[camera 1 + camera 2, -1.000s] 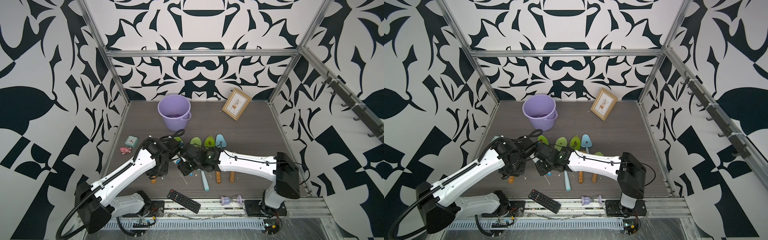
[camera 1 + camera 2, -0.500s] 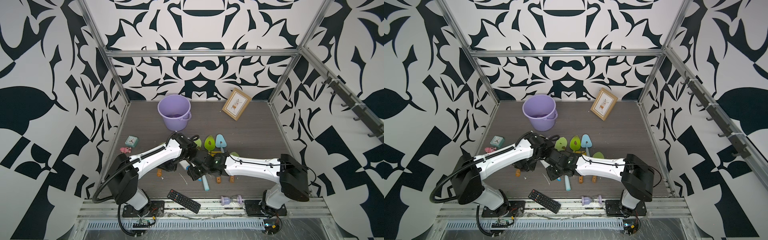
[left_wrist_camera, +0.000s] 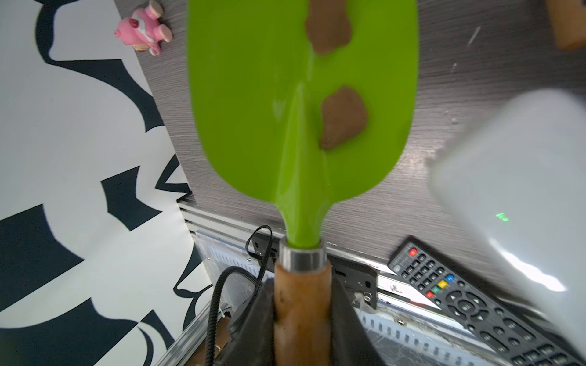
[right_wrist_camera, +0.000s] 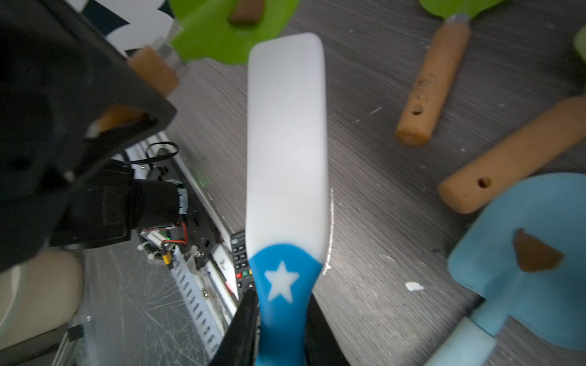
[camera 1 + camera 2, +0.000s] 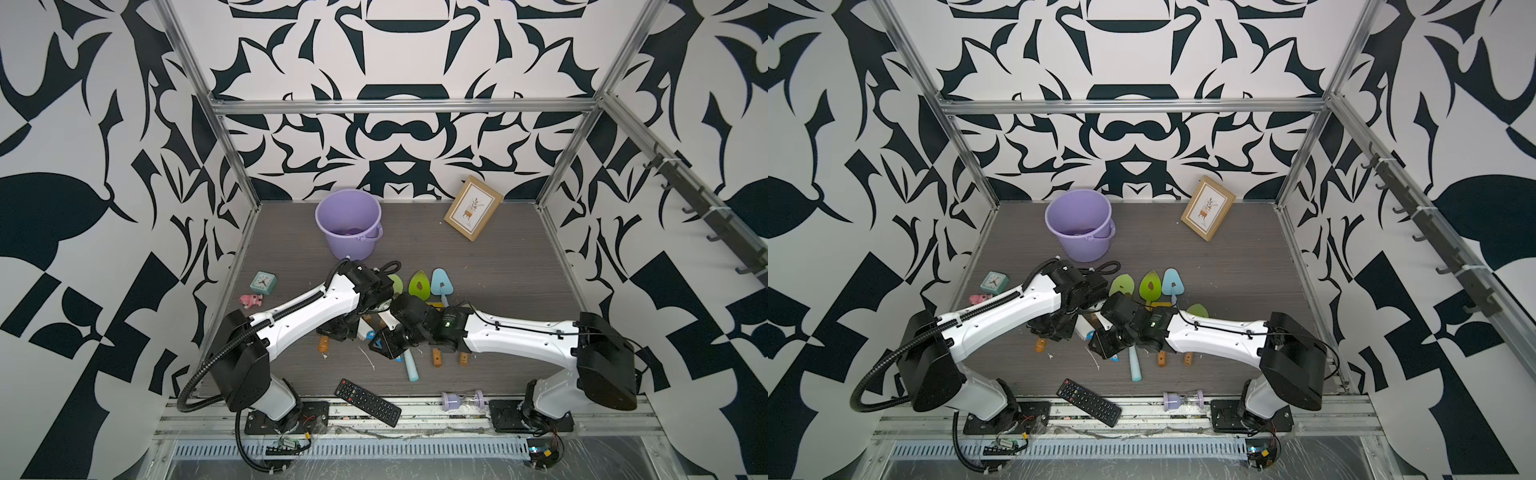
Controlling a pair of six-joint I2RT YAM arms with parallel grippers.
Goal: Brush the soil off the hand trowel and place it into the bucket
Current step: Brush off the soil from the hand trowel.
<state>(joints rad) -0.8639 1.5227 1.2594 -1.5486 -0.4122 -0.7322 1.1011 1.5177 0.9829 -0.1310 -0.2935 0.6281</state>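
Observation:
My left gripper (image 3: 302, 285) is shut on the wooden handle of a lime-green hand trowel (image 3: 285, 126), held above the floor. Two brown clumps of soil (image 3: 344, 118) lie on its blade. My right gripper (image 4: 282, 294) is shut on the blue star-marked handle of a white brush (image 4: 287, 142). The brush head (image 3: 513, 196) hangs blurred beside the blade, apart from it. In a top view both grippers meet at the table's front middle, left gripper (image 5: 337, 330) and right gripper (image 5: 386, 347), and my left arm covers most of the held trowel. The lilac bucket (image 5: 353, 247) stands upright at the back.
Other trowels lie behind the arms: pale green (image 5: 395, 282), lime (image 5: 419, 284) and blue (image 5: 441, 284). A light-blue handle (image 5: 411, 365) and wooden handles lie in front. A remote (image 5: 368, 402), hourglass (image 5: 461, 401), clock (image 5: 263, 282), pink toy (image 5: 251, 300) and picture frame (image 5: 473, 208) are around.
Over the last second my left arm's elbow swung in and its wrist shifted right. My right gripper moved slightly toward the front right with the brush. Little has moved in the last half second.

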